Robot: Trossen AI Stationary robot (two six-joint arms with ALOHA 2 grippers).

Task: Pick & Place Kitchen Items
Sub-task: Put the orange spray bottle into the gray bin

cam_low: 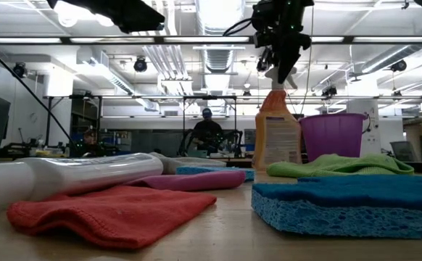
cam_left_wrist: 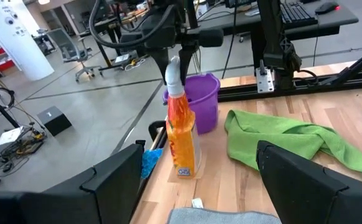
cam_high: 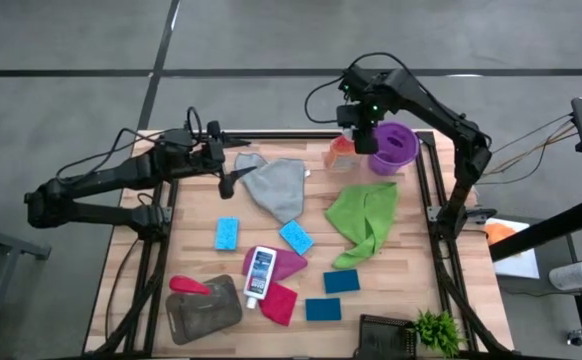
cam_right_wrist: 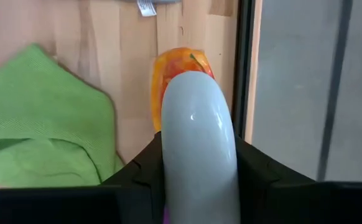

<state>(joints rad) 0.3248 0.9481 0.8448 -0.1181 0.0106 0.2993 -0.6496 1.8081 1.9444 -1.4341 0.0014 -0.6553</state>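
Wooden slats of the table (cam_high: 196,205) run under me, with a workshop floor beyond the far edge. My right gripper (cam_high: 363,128) hangs straight down from a bent arm reaching over the far right corner, fingers pinching the white trigger head of the orange spray bottle (cam_left_wrist: 181,134). That bottle stands upright, long axis vertical, just beside the purple bucket (cam_high: 395,148) and near the green cloth (cam_high: 363,222). My left gripper (cam_high: 229,165) waits high over the far left side, by the grey cloth (cam_high: 277,186), fingers spread apart.
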